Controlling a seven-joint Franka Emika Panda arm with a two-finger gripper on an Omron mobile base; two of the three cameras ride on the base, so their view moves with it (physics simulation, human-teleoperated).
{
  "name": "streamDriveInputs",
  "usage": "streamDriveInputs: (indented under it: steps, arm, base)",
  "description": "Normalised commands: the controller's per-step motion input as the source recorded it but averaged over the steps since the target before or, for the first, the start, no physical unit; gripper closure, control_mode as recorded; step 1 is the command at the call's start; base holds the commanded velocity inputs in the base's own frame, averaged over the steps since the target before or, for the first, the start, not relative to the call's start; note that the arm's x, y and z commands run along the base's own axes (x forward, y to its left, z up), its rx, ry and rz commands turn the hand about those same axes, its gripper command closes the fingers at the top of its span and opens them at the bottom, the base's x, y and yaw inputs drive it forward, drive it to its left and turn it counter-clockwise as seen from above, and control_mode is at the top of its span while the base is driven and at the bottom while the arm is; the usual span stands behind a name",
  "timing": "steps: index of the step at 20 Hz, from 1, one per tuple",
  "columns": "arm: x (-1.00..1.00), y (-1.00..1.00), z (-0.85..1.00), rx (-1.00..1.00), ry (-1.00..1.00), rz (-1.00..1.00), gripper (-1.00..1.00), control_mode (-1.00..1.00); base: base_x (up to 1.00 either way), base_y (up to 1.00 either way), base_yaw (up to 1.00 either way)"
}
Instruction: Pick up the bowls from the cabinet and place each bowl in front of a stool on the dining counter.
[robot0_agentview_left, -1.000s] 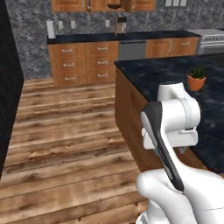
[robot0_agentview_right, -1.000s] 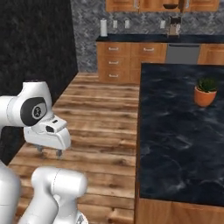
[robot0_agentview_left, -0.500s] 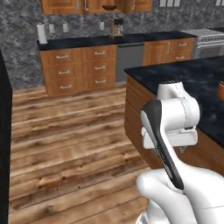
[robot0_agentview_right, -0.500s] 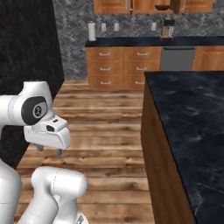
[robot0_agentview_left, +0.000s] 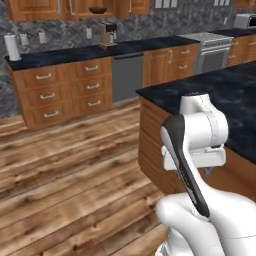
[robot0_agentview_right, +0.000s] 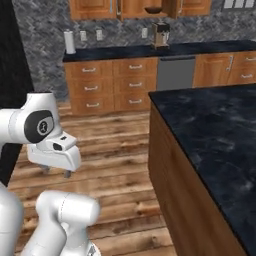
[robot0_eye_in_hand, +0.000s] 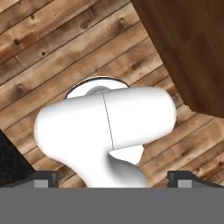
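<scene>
Over wood floor (robot0_agentview_right: 120, 150), gripper (robot0_agentview_right: 56, 172) points down, jaws wide.

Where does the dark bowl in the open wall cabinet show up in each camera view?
Left base view: the dark bowl sits at the top edge, left of centre, in the cabinet above the coffee machine.
Right base view: the bowl is at the top edge, right of centre, again just above the coffee machine.
Hand view: it looks down at the wooden floor; the bowl is not there.
Shared landmark: the coffee machine.
</scene>
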Motion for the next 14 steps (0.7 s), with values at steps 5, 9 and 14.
streamDriveInputs:
  steps: [5, 9, 14]
  arm:
    - [0.00, 0.00, 0.00, 0.00, 0.00, 0.00, -1.00, 1.00]
    - [0.00, 0.00, 0.00, 0.00, 0.00, 0.00, -1.00, 1.00]
    - [0.00, 0.00, 0.00, 0.00, 0.00, 0.00, -1.00, 1.00]
  base:
    - [1.00, 0.88, -0.41]
    - [1.00, 0.95, -0.45]
    - [1.00, 1.00, -0.46]
